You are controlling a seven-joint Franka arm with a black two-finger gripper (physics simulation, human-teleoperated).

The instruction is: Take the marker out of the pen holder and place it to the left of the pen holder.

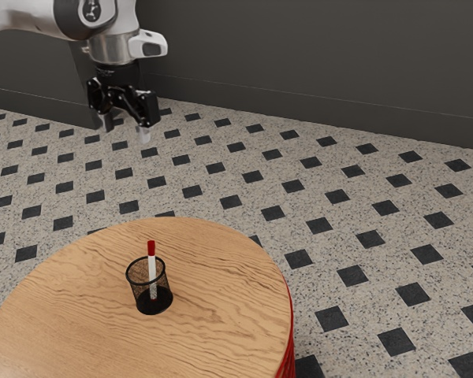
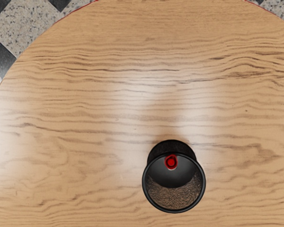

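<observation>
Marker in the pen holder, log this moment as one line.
gripper: open, empty, raised | marker: standing in pen holder, red end up | removal: not started

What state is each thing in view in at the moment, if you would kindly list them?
Black two-finger tool: open, raised in the air, nothing between its fingers.
White marker with a red end: standing in the pen holder, red end up and above the rim.
Round black mesh pen holder: upright, holding the marker.
Round wooden table: bearing the pen holder.
</observation>
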